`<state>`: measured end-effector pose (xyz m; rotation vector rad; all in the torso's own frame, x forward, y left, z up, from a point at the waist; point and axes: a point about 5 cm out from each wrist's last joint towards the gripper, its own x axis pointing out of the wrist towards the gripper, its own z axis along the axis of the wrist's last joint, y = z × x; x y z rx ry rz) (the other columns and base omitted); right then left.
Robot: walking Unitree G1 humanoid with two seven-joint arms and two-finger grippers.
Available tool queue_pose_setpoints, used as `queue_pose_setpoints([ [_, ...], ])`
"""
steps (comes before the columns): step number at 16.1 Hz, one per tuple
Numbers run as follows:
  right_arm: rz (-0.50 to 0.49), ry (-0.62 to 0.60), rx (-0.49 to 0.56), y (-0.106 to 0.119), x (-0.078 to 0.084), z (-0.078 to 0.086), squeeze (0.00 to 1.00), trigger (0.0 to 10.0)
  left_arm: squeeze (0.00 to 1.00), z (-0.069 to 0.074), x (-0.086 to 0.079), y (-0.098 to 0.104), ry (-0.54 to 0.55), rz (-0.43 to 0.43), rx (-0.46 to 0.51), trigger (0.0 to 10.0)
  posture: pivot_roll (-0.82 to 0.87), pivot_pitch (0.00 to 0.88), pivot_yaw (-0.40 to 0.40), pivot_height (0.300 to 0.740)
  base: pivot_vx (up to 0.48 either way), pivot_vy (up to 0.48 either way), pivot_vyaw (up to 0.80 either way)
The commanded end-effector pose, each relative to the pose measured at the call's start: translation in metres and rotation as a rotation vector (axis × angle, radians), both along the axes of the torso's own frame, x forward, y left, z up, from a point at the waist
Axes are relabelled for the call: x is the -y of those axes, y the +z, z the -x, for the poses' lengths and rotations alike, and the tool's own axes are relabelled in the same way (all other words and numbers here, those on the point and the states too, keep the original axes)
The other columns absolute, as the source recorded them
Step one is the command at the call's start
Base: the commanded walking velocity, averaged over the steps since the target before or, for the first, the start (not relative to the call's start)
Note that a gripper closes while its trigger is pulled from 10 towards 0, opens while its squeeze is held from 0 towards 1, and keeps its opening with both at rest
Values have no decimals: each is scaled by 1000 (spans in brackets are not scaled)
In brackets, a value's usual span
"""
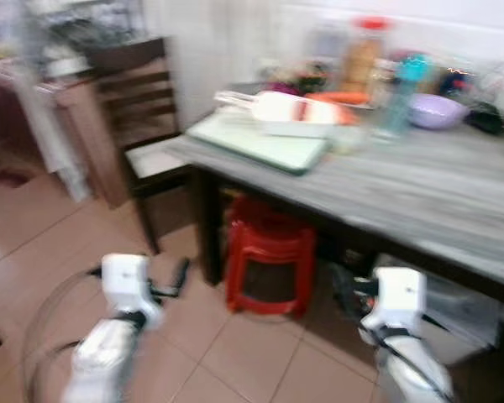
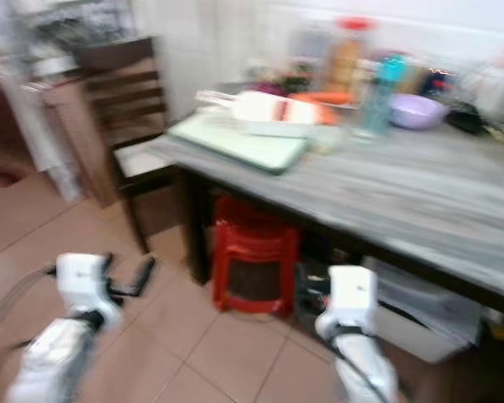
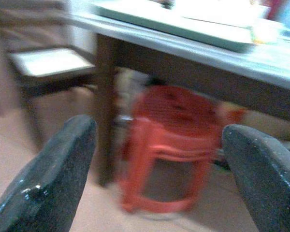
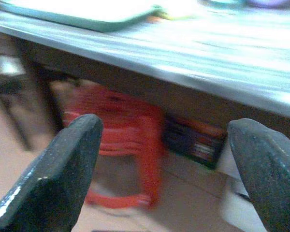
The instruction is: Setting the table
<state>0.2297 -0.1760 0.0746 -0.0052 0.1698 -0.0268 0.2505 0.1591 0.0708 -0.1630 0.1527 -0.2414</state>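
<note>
The picture is blurred by motion. A grey wood-grain table (image 1: 420, 201) stands ahead of me. On its near left corner lies a pale green cutting board, with a white handled utensil resting on its far edge. A teal bottle (image 1: 401, 88), a purple bowl (image 1: 437, 110) and a red-capped jar (image 1: 365, 52) stand toward the back. My left gripper (image 3: 159, 169) is open, a little above table height, facing the red stool. My right gripper (image 4: 166, 169) is open too, held a little above table height. Neither holds anything.
A red plastic stool (image 1: 269, 256) is tucked under the table. A dark wooden chair (image 1: 147, 134) stands at the table's left end. A box with clutter (image 2: 420, 306) sits under the table on the right. Tiled floor (image 1: 50, 252) lies open to my left.
</note>
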Motion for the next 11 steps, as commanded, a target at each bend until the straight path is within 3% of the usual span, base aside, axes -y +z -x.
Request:
queue_pose_setpoints([
  [1,-19,6,21,5,-7,-4,0,10000,0,-1,-10,0,20,-39,-6,10000,67,0,-4,740,240,0,-800],
  [4,-29,-15,43,9,-5,-9,0,10000,0,-2,-11,1,34,-59,-3,10000,67,0,2,740,0,0,-800],
  [6,-33,-10,92,18,-4,-11,0,10000,0,-3,-20,10,108,-100,90,10000,63,0,5,740,0,0,0],
  [11,13,-29,186,32,-2,-12,0,10000,0,-6,-14,26,120,-117,215,10000,65,0,-1,740,0,0,0],
])
